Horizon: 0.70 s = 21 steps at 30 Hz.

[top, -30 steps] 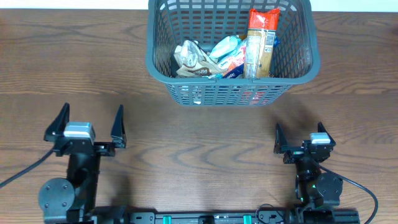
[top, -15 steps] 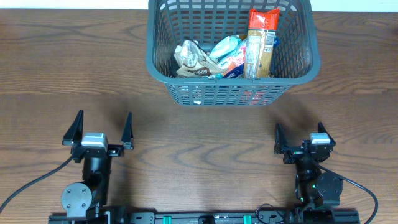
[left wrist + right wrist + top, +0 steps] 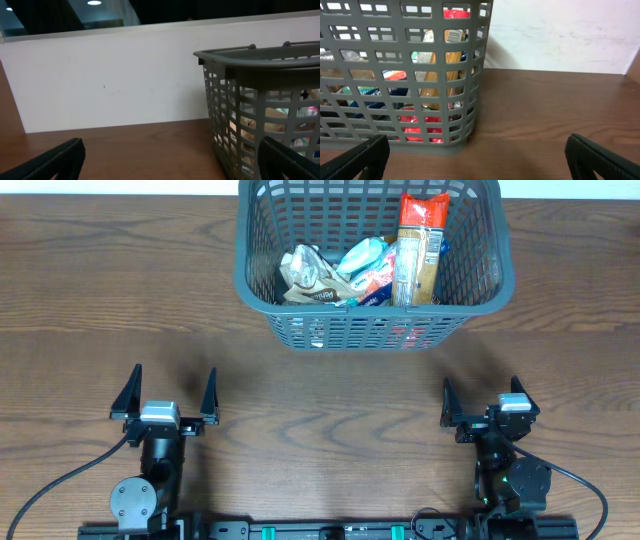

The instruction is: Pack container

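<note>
The container (image 3: 370, 332), a dark grey lattice basket, stands at the far middle of the table. It holds snack packets: a tall orange packet (image 3: 418, 250), a brown one (image 3: 305, 275) and a light blue one (image 3: 362, 260). My left gripper (image 3: 174, 372) sits near the front left, open and empty, well short of the basket. My right gripper (image 3: 480, 385) rests near the front right, also open and empty. The left wrist view shows the container's rim (image 3: 260, 62) ahead to the right of that gripper (image 3: 170, 165). In the right wrist view the container's wall (image 3: 420, 146) fills the left, ahead of the gripper (image 3: 480, 160).
Bare brown wooden table (image 3: 330, 410) lies between both grippers and the basket. A white wall (image 3: 115, 85) runs behind the table's far edge. Red packaging (image 3: 420, 122) shows through the basket's lower slots.
My left arm has moved down toward the table, its jaws staying open. The right arm and the basket have not moved.
</note>
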Tool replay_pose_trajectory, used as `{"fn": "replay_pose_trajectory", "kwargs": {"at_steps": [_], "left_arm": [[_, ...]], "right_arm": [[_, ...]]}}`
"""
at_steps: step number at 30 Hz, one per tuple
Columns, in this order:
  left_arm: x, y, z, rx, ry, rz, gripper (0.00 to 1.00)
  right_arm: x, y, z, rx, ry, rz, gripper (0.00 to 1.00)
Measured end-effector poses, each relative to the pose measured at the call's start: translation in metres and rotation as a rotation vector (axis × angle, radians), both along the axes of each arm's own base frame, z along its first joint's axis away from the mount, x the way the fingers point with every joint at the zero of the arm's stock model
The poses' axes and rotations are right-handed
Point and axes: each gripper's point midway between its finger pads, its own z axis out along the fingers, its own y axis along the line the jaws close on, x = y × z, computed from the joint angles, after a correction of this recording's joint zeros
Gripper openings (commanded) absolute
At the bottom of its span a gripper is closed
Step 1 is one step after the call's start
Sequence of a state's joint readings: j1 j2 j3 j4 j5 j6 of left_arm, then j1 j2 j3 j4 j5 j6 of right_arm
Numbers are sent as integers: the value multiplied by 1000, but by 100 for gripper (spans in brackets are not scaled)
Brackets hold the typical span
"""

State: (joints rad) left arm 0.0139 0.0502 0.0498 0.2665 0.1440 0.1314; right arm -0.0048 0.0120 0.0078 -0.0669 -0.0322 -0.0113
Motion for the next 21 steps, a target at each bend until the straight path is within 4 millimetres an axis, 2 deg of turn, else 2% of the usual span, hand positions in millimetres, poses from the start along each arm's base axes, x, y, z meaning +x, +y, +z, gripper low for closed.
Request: {"fn": "replay_pose_trajectory", "kwargs": {"at_steps": [5, 9, 12, 21], "left_arm": [[3, 1, -20, -4, 38, 4, 99], [1, 3, -15, -4, 17, 11, 99], [2, 7, -20, -5, 36, 26, 99], [4, 8, -60, -54, 200, 28, 99]], "right_arm": [[0, 0, 0, 0, 0, 0, 99], [0, 0, 0, 0, 0, 0, 99], [0, 0, 0, 0, 0, 0, 99], [0, 0, 0, 0, 0, 0, 99]]}}
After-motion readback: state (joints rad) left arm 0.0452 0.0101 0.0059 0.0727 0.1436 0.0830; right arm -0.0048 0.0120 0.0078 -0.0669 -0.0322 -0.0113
